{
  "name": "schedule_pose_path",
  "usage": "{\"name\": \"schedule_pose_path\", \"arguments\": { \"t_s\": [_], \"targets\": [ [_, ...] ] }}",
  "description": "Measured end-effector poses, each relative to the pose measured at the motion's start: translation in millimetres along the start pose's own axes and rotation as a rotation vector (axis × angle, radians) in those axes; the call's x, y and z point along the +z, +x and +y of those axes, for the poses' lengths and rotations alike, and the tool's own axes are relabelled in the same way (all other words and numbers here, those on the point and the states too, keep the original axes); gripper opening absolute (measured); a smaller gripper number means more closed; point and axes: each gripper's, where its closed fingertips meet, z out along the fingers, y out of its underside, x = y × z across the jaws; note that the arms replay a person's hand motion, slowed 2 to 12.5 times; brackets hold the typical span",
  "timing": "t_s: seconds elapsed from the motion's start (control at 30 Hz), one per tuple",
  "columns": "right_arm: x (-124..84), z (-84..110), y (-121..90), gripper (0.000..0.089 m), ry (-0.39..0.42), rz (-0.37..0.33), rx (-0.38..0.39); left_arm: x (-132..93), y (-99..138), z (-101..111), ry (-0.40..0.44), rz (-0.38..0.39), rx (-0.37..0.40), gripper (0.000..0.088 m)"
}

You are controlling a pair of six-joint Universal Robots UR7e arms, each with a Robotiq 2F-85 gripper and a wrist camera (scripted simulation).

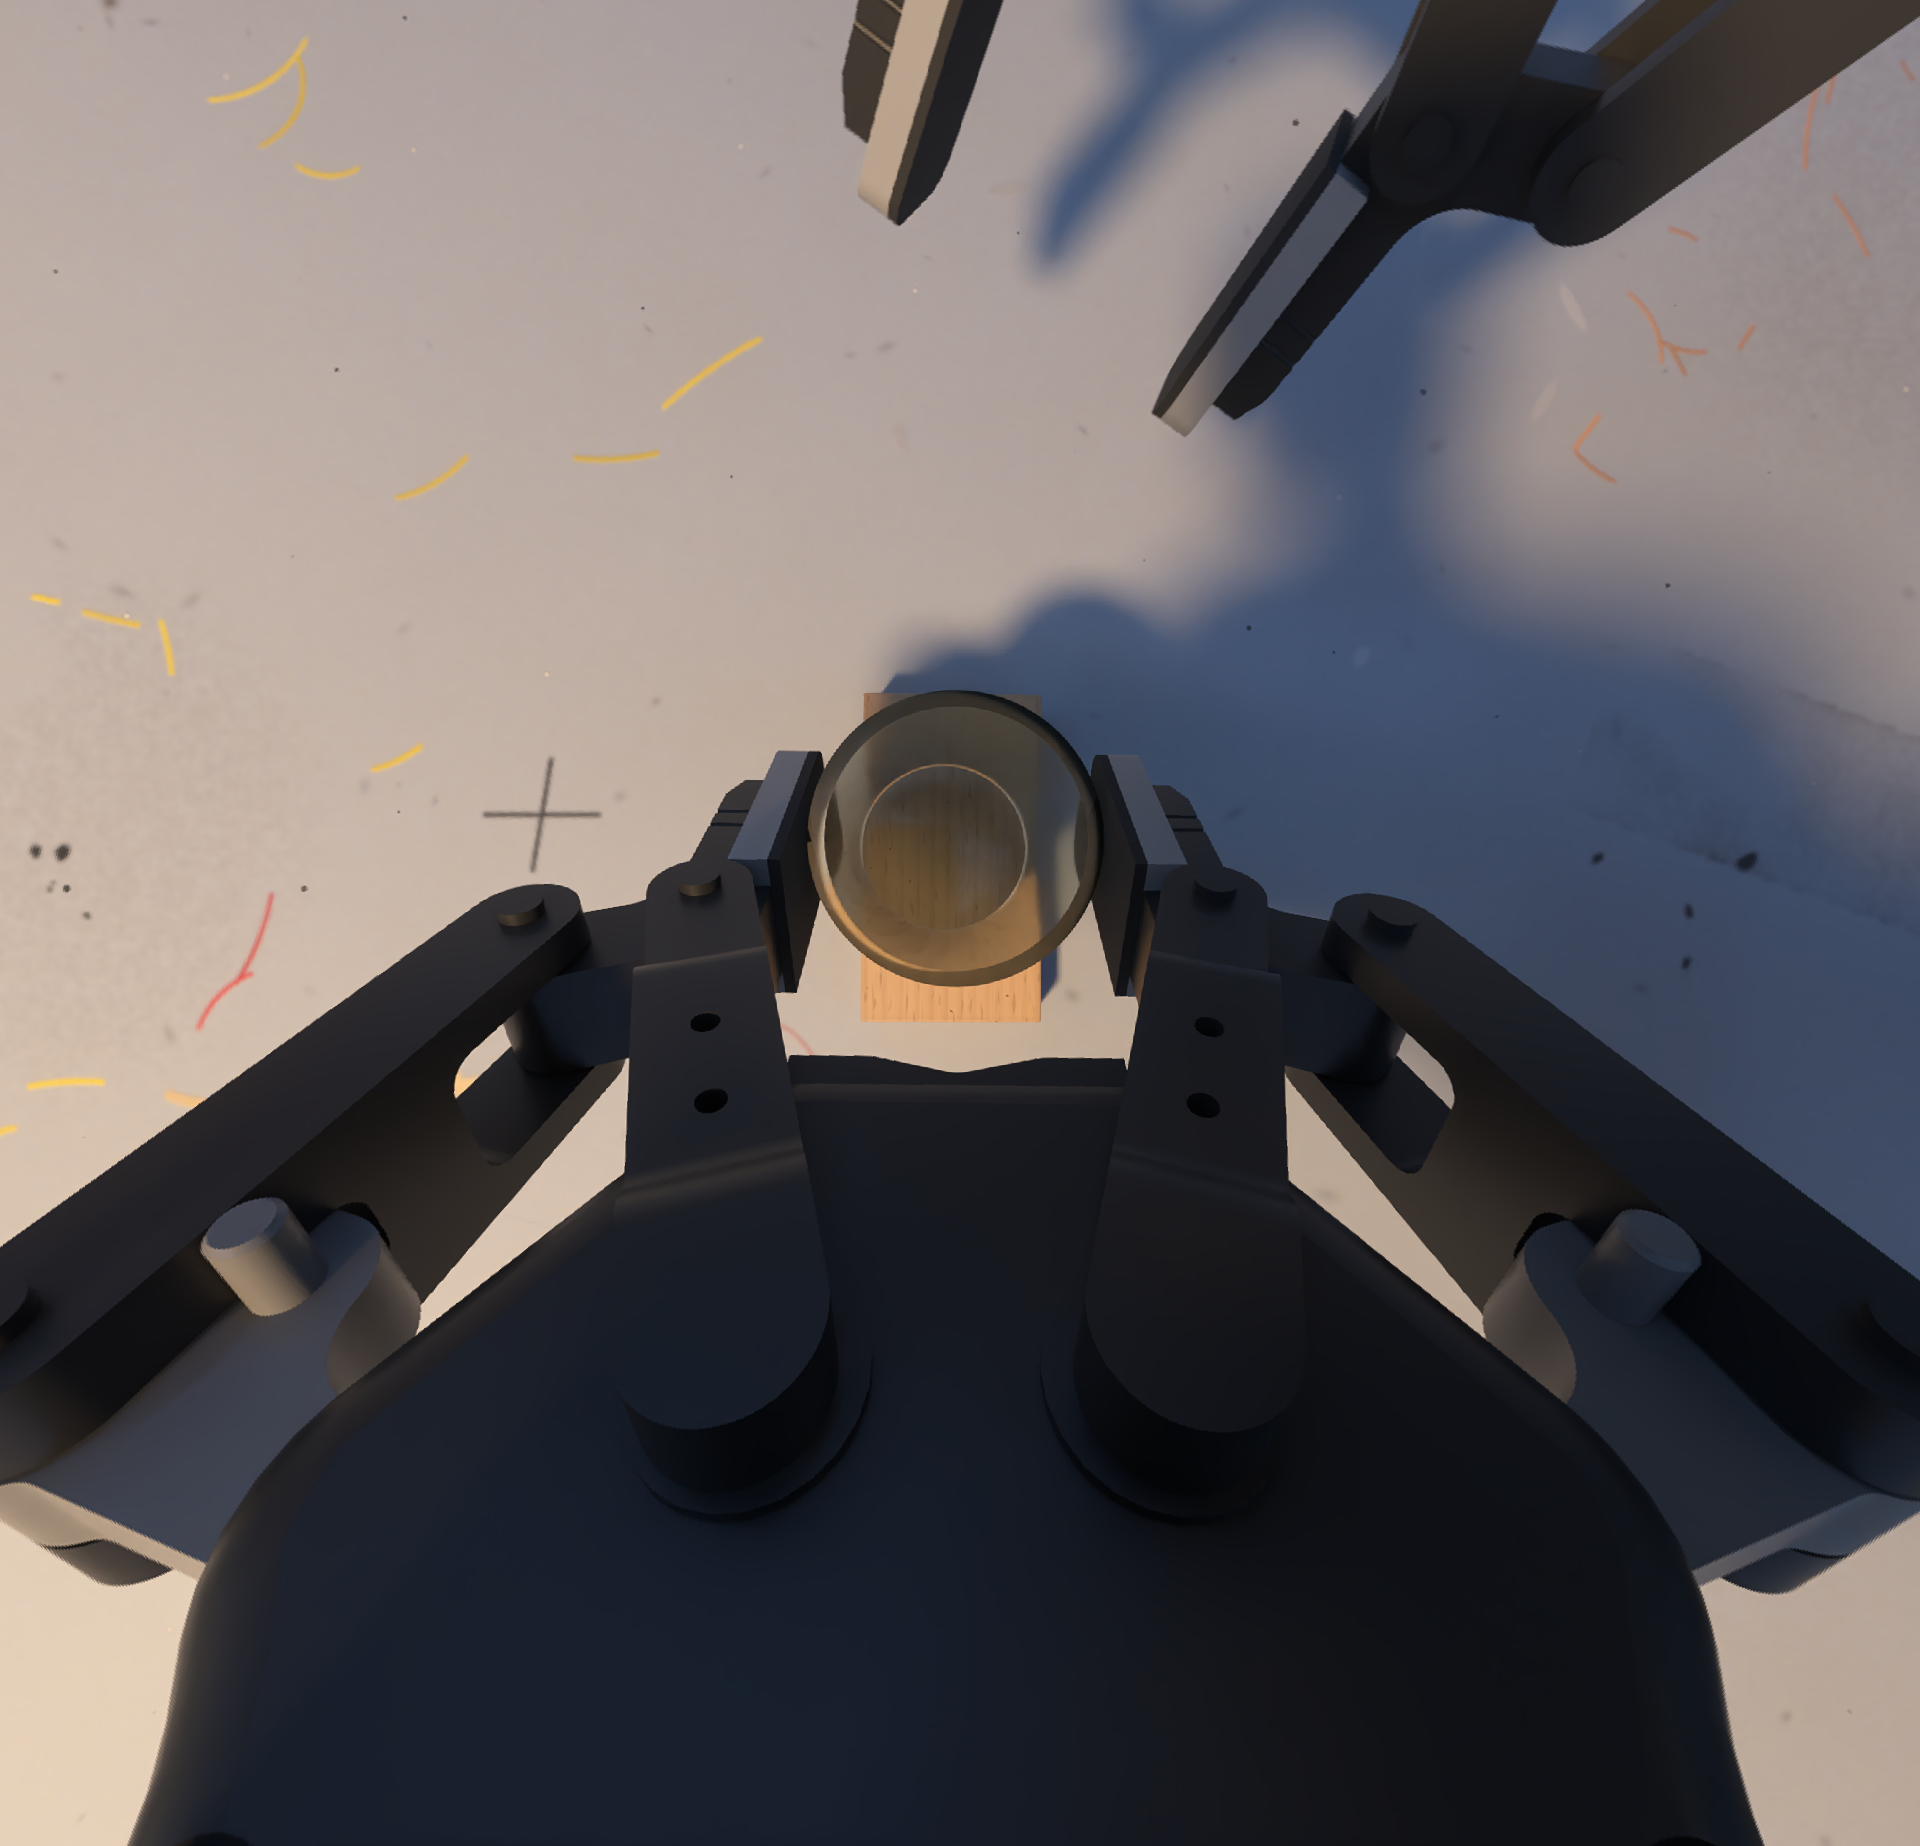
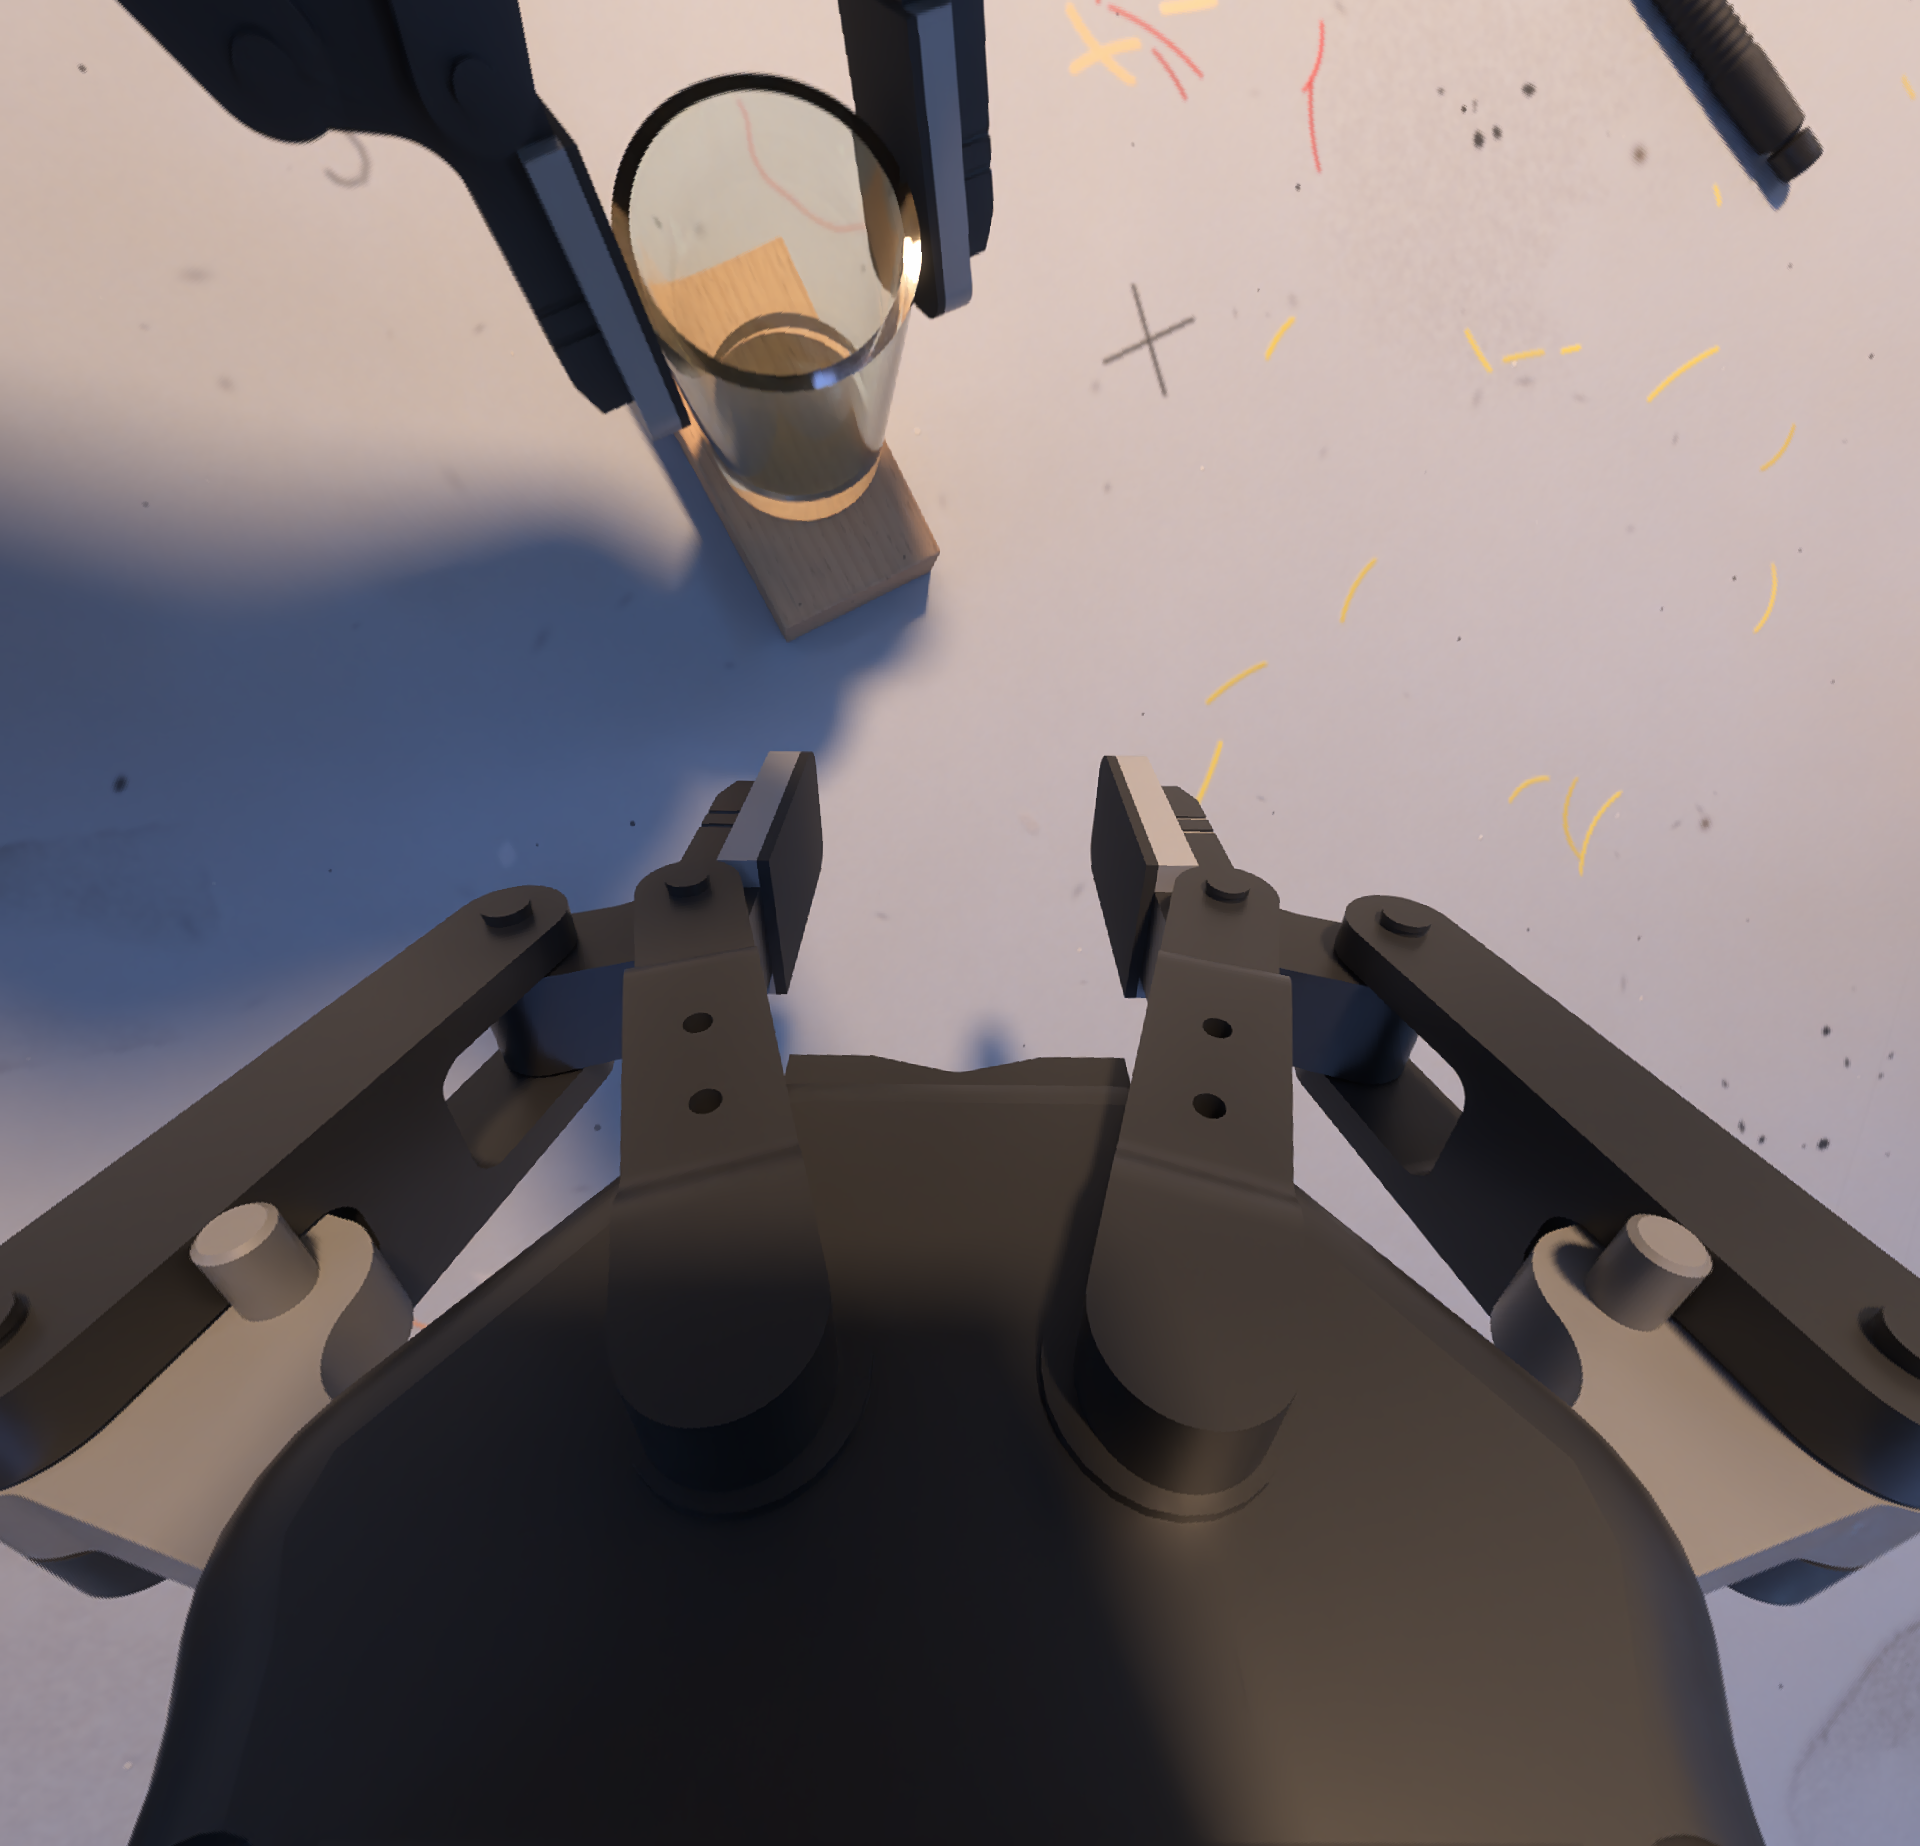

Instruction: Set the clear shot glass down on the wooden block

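- Clear shot glass (image 2: 767,316): you see it upright, mouth up, its base resting on the wooden block (image 2: 831,560). From the left wrist view the shot glass (image 1: 954,840) covers most of the block (image 1: 951,996), with wood showing past the rim on the near and far sides.
- Wooden block: it lies flat on the pale table (image 2: 1351,508). In the right wrist view the glass stands at about the middle of the block, and the near end is bare.
- Left gripper (image 1: 954,846): you have it pinching the glass, one pad on each side of the wall, just below the rim. In the right wrist view the same gripper (image 2: 774,300) reaches down from above, fingers flanking the glass.
- Right gripper (image 2: 956,861): fingers spread apart, nothing between them. It hangs over bare table near the block, clear of the glass. In the left wrist view you see it (image 1: 1039,316) beyond the block, also spread.
- Table: scattered yellow, orange and red scribble marks, dark specks, and a pencilled cross (image 2: 1148,340) beside the block.
- Dark ribbed tool (image 2: 1725,51): lies at the top right corner of the right wrist view, well apart from the block; you cannot tell its kind.
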Motion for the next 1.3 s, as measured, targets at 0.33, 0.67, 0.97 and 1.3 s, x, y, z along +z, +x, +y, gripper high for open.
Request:
{"name": "schedule_pose_path", "arguments": {
  "t_s": [0.33, 0.67, 0.97, 1.3],
  "targets": [
    [11.3, -18.2, 4.2, 0.0438, 0.022, -0.071, 0.021, -4.7, 1.3, 4.0, -0.008, -0.003, -0.047, 0.0572],
    [24.6, -26.0, 4.9, 0.0253, 0.005, -0.132, 0.029, -23.1, 7.9, 10.6, 0.031, -0.043, -0.165, 0.0689],
    [29.1, -31.0, -1.7, 0.0030, -0.011, -0.160, 0.035, -41.5, 21.2, 19.4, 0.101, -0.148, -0.307, 0.0725],
    [29.2, -30.2, -1.6, 0.0000, -0.025, -0.104, 0.050, -37.4, 60.6, 40.1, 0.094, -0.201, -0.444, 0.0779]
  ]
}}
